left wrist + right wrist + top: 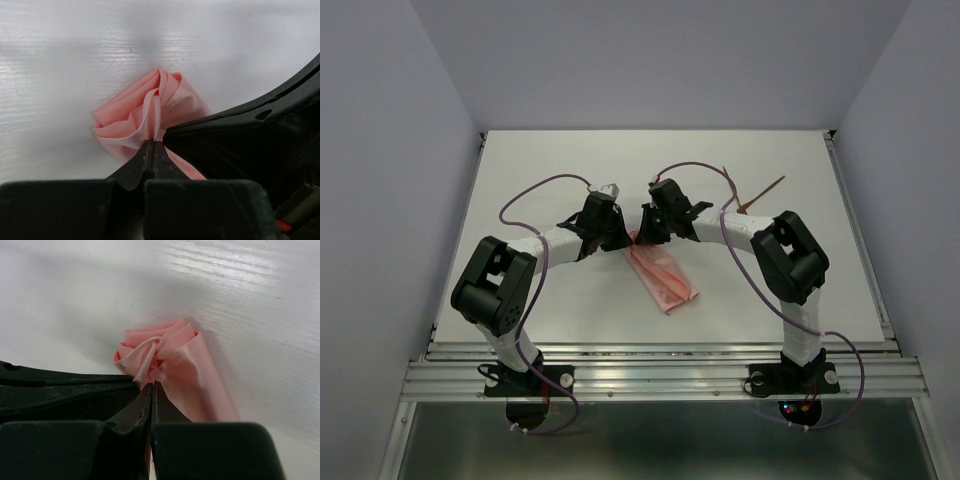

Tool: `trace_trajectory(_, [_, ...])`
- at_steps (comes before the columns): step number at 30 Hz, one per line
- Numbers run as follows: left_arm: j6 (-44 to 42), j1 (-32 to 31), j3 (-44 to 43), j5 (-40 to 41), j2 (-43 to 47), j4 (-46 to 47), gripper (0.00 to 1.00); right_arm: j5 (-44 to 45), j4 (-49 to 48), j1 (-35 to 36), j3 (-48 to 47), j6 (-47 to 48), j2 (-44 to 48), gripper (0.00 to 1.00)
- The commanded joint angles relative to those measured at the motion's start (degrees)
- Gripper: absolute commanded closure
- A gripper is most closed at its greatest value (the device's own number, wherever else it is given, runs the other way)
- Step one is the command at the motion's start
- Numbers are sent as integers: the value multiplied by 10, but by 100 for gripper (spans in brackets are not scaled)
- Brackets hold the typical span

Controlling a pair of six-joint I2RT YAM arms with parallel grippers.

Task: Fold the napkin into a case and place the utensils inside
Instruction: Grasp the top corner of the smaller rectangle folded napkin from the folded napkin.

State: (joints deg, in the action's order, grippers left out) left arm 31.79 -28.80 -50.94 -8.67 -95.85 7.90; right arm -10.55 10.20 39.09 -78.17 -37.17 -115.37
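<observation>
**Both pincers on one end of the cloth.** The thin, shiny salmon-pink cloth napkin [665, 275] lies on the white table [570, 170] as a narrow flat oblong. The left gripper [623, 243] and the right gripper [642, 238] stand tip to tip, almost touching. Each has its jaws pressed together on a pleat of the bunched cloth end. In the wrist views the fabric rises as a twisted rosette directly ahead of each pair of closed tips.

**Key relation.** The oblong's long axis runs away from the two pincers, toward the arm bases and slightly to the right. All the free length therefore lies on the near side of the grip. Neither arm is nearer: both hold the same far end, the left pincer on its left side and the right pincer on its right.

**Utensils.** The two thin reddish-brown stick utensils [763, 194] meet in a V well apart from the pincers, to the right of and beyond the right gripper. The right arm is much the nearer to them.

**Judgement.** The case is unfinished, since the gripped end is crumpled rather than flat. The coming move probably opens both pincers where they stand, letting go of that end.
</observation>
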Motion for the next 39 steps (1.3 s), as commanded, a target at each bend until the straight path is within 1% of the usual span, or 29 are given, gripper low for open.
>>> trace_trajectory(1, [-5,1,-11,-3,15,3,100,-16,-37,5,-16,-15,-6,99])
trace_trajectory(5, [-7,2,-12,-6,15,4,100,-22,-35,5,-26,-17,-27,99])
trace_trajectory(8, [-7,2,-12,-10,12,5,100,-52,-70,5,-12,-33,-42,99])
trace_trajectory(9, [-8,2,-11,-14,10,7,100,-79,-129,5,1,-41,-42,99])
trace_trajectory(10, [-8,2,-10,-17,6,10,100,-90,-159,5,29,-62,-42,99])
trace_trajectory(11, [-7,2,-9,-21,4,11,100,-100,-194,5,37,-72,-44,99])
trace_trajectory(12, [-6,2,-8,-22,2,14,100,-103,-202,5,41,-77,-57,99])
trace_trajectory(16, [-4,2,-8,-25,1,17,100,-94,-214,5,48,-97,-72,99])
trace_trajectory(19, [-7,2,-7,-24,8,14,100,-84,-219,5,60,-98,-48,99])
trace_trajectory(23, [-6,2,-4,-24,8,14,100,-54,-258,5,95,-105,-3,99])
trace_trajectory(28, [-6,2,0,-26,8,15,100,-8,-311,5,127,-133,17,99])
trace_trajectory(32, [-6,2,-2,-28,11,16,100,-9,-316,5,109,-149,-8,99])
trace_trajectory(36, [-9,2,-9,-29,9,12,100,-11,-277,5,81,-155,-40,99])
trace_trajectory(39, [-10,2,-11,-28,10,12,100,-18,-265,5,79,-150,-38,99])
